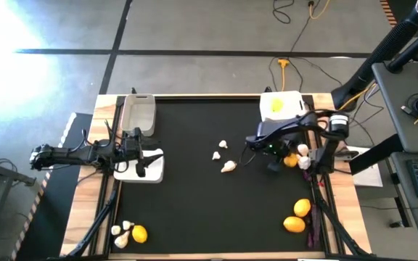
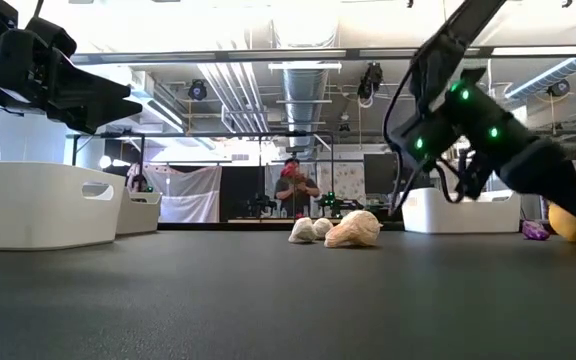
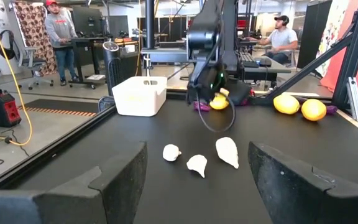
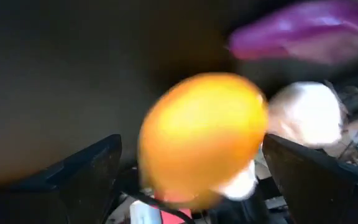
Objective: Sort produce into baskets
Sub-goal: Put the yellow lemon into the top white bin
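My right gripper (image 4: 197, 180) is open and points steeply down at an orange citrus fruit (image 4: 201, 134) near the table's right edge. Its fingers stand on either side of the fruit, and I see no touch. Next to that fruit (image 1: 290, 160) lie a whitish bulb (image 4: 306, 112) and a purple piece (image 4: 303, 34). Three whitish bulbs (image 1: 223, 156) lie mid-table. My left gripper (image 3: 197, 186) is open and level above a white basket (image 1: 151, 172) at the left. A greyish basket (image 1: 138, 114) stands far left. A white basket (image 1: 280, 105) at the far right holds a yellow fruit (image 1: 276, 106).
Two orange fruits (image 1: 298, 216) and purple pieces (image 1: 312, 232) lie at the near right. Whitish bulbs (image 1: 122, 233) and a yellow fruit (image 1: 139, 233) lie at the near left. Bare mat lies between the mid-table bulbs and the near edge. People stand in the room beyond.
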Motion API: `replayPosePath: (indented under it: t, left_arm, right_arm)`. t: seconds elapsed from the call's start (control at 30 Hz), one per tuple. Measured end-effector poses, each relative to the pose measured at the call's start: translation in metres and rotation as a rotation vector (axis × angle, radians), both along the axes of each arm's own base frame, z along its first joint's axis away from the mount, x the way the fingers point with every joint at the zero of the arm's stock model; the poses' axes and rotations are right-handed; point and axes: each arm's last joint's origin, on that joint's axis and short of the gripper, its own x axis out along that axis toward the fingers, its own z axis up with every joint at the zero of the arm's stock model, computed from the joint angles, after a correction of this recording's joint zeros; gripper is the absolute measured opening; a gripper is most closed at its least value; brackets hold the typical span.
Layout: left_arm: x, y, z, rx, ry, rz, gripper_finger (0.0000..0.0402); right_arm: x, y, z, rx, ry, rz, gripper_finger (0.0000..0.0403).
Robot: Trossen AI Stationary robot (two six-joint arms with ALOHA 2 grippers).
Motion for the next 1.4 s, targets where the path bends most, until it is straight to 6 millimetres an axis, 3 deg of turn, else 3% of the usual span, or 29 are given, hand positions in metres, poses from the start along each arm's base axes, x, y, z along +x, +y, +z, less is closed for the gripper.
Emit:
replayPosePath:
  t: [0.3,0.57,0.73,0.93,1.07,1.2,1.4]
  left_arm:
    - [0.0,0.0,0.0,0.0,0.0,0.0,0.0262]
    - [0.0,0.0,0.0,0.0,0.0,0.0,0.0262]
    - [0.0,0.0,0.0,0.0,0.001,0.0,0.0262]
    - [0.0,0.0,0.0,0.0,0.0,0.0,0.0262]
    - [0.0,0.0,0.0,0.0,0.0,0.0,0.0262]
    - [0.0,0.0,0.0,0.0,0.0,0.0,0.0262]
    - [0.0,0.0,0.0,0.0,0.0,0.0,0.0262]
  right_arm:
    - [-0.001,-0.001,-0.031,0.02,0.115,0.04,0.0382]
    - [-0.001,-0.001,-0.023,-0.003,0.071,0.03,0.0337]
    - [-0.001,-0.001,0.001,-0.013,0.083,0.016,0.0307]
    - [0.009,-0.008,0.059,-0.111,-0.03,0.015,0.0311]
    - [0.018,-0.032,0.096,-0.449,-0.252,-0.021,0.0308]
    - [0.012,-0.073,0.121,-0.769,-0.424,-0.223,0.0307]
    - [-0.018,-0.136,0.12,-0.885,-0.531,-0.509,0.0311]
